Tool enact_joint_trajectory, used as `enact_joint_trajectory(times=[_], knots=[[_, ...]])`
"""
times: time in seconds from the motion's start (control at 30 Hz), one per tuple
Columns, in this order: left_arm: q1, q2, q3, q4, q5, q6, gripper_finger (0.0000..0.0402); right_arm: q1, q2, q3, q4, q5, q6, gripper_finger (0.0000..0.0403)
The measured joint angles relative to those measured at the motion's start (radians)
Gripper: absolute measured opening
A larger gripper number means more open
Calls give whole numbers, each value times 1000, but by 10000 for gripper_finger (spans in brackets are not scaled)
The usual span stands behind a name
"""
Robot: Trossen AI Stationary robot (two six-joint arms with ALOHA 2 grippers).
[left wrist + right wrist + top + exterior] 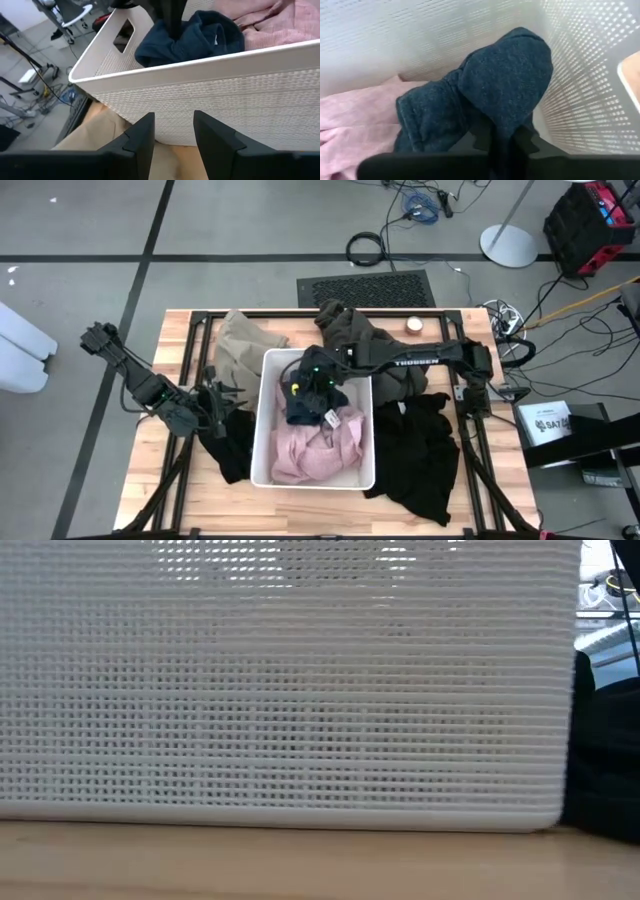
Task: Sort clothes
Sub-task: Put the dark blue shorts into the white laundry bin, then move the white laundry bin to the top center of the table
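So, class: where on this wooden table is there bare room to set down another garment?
Bare wood shows along the near edge of the wooden table, in front of the white plastic bin, and the left strip beside the left gripper. The far side and right are crowded by the tan garment, olive-brown garment and black clothes.

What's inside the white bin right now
Inside the white bin lie a pink garment and, beside it, a dark teal-blue garment, which the right gripper grips. The left gripper waits outside the bin, open. Anything beneath those two garments is covered.
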Motion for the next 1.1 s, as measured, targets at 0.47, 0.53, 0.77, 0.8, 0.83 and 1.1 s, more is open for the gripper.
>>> enact_joint_trajectory(times=[0.47,0.53,0.77,0.8,0.83,1.1], knots=[[0,-18,28,54,2,122,145,4,0,245,-215,-132,-26,204],[0,-19,29,53,2,122,145,16,1,315,-265,-117,-33,208],[0,-19,30,53,3,114,145,64,-1,520,-508,67,40,200],[0,-19,30,53,4,113,145,72,-1,539,-564,72,79,198],[0,-19,30,53,13,113,145,81,-1,552,-619,73,118,197],[0,-19,30,54,47,112,145,181,3,546,-823,296,410,197]])
